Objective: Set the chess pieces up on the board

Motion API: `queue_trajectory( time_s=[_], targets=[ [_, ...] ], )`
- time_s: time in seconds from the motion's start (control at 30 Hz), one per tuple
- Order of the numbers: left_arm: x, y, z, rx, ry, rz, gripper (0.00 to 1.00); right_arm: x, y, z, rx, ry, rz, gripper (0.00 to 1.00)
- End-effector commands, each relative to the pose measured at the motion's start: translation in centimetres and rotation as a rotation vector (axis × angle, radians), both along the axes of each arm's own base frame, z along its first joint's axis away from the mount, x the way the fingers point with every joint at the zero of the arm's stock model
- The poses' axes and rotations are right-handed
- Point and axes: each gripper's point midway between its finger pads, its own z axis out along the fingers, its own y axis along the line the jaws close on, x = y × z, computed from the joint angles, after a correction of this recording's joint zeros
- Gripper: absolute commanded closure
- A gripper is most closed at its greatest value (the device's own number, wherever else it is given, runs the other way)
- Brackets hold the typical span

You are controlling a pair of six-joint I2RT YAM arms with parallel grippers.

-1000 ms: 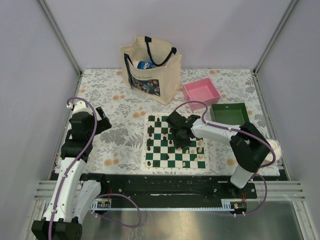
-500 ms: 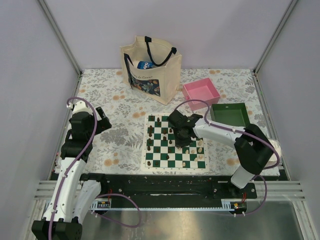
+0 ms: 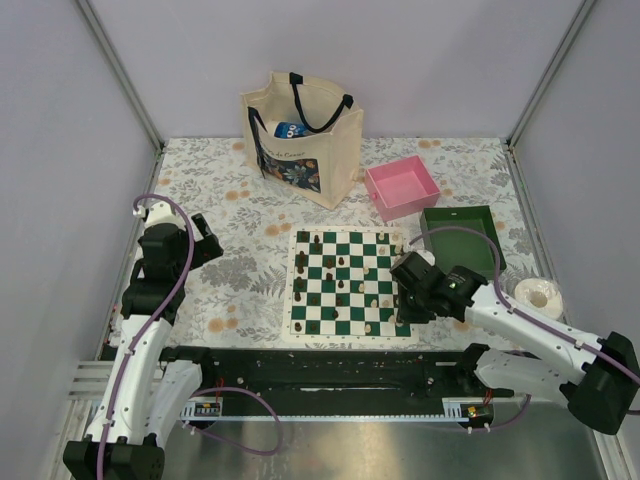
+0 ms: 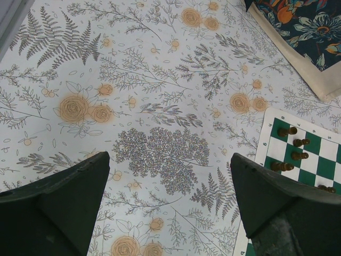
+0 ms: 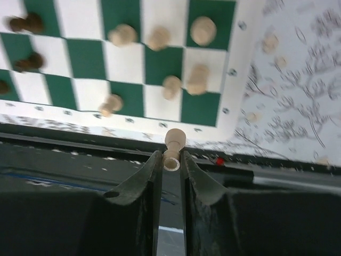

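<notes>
The green-and-white board (image 3: pixel 350 335) lies mid-table with dark and cream chess pieces scattered over it. My right gripper (image 3: pixel 403 300) hangs over the board's near right corner. In the right wrist view it (image 5: pixel 171 157) is shut on a cream pawn (image 5: pixel 173 140), held lengthwise between the fingertips above the board's near border. Several cream pieces (image 5: pixel 171 85) stand on the squares (image 5: pixel 85 56) beyond it, with dark ones (image 5: pixel 24 24) at the left. My left gripper (image 3: pixel 208 245) is open and empty (image 4: pixel 168 176) over the floral cloth, left of the board's edge (image 4: pixel 266 136) and its dark pieces (image 4: pixel 287 130).
A cream tote bag (image 3: pixel 300 135) stands at the back. A pink tray (image 3: pixel 402 187) and a green tray (image 3: pixel 458 232) sit right of the board, with a white tape roll (image 3: pixel 538 295) nearer. A black rail (image 3: pixel 320 365) runs along the near table edge.
My right arm has swung from the middle of the board back to its near right corner, now carrying a cream pawn. The left arm has not moved.
</notes>
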Motion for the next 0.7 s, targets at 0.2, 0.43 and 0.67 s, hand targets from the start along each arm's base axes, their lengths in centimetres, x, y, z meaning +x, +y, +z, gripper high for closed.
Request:
queue_trajectory(
  time_s=[0.2,0.43,0.67],
  targets=[
    [0.5,-0.3,1.9,-0.02,-0.076,-0.011,0.01,-0.7,-3.2,-3.5,-0.147,0.059,-0.052,0.77],
    [0.6,-0.4,1.8,-0.022,-0.071,-0.014,0.01,0.0,-2.9,-5.1,-0.137,0.058,-0.039,0.76],
    [0.7,-0.3,1.7,-0.023,-0.067,-0.011,0.01,0.9,-2.3,-5.7,-0.112,0.044,-0.038,0.76]
  ],
)
